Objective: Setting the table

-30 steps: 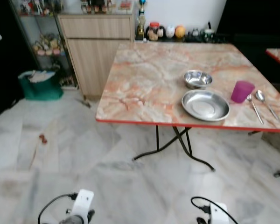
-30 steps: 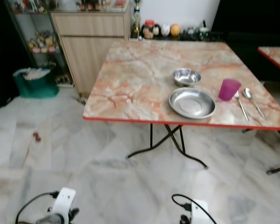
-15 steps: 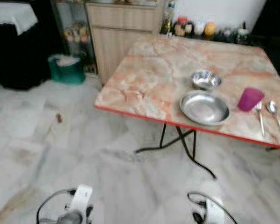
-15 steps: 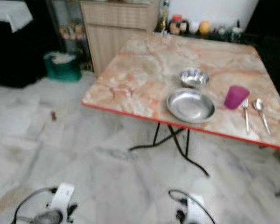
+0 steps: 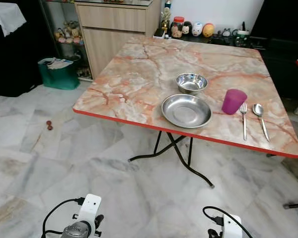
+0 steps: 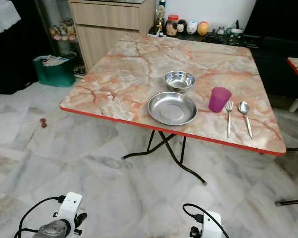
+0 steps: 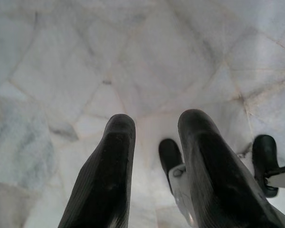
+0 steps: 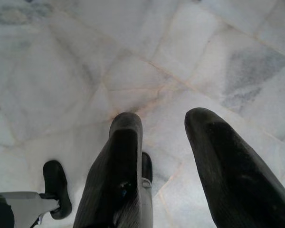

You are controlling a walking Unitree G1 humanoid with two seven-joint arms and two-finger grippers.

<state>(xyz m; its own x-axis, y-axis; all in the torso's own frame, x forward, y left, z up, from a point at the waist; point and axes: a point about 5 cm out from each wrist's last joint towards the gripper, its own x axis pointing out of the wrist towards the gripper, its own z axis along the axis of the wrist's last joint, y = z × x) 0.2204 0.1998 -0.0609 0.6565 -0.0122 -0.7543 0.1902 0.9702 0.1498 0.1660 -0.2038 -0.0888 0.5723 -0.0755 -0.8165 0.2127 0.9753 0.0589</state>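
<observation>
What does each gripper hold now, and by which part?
Nothing is held. The left gripper and the right gripper are both open and point down at the bare marble floor; no object lies between their fingers.

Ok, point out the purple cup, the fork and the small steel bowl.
purple cup (image 5: 234,101), left eye view, on its side wall.
fork (image 5: 244,119), left eye view, on its handle.
small steel bowl (image 5: 191,82), left eye view, on its inside.

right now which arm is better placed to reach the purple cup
Right, probably. The purple cup sits toward the table's right side. Both grippers hang open over the floor.
</observation>
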